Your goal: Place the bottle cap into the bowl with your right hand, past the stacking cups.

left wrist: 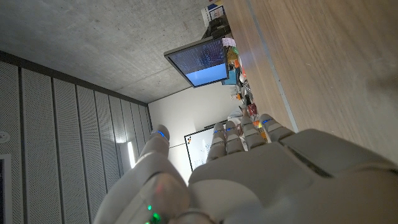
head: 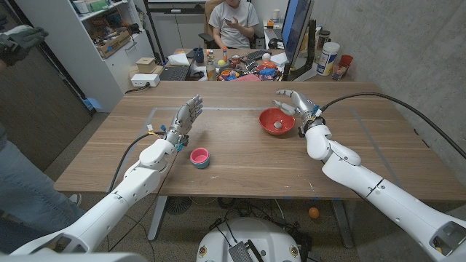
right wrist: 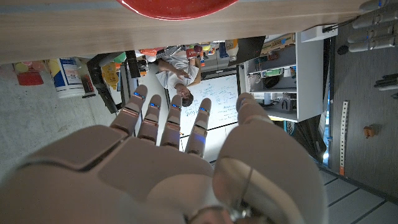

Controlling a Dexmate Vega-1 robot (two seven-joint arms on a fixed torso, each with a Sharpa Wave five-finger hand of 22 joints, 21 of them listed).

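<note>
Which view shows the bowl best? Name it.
The head view: the whole red bowl sits on the table beside the right hand, a small pale thing inside. The right wrist view catches just its rim.

Background items beyond the wooden table (head: 240, 156)

A seated person (head: 233, 22) is seen behind the far edge, with a monitor (head: 295, 29) to one side, a white shelving unit (head: 109, 36) to the other, and a clutter of small objects (head: 240, 69) between them.
</note>
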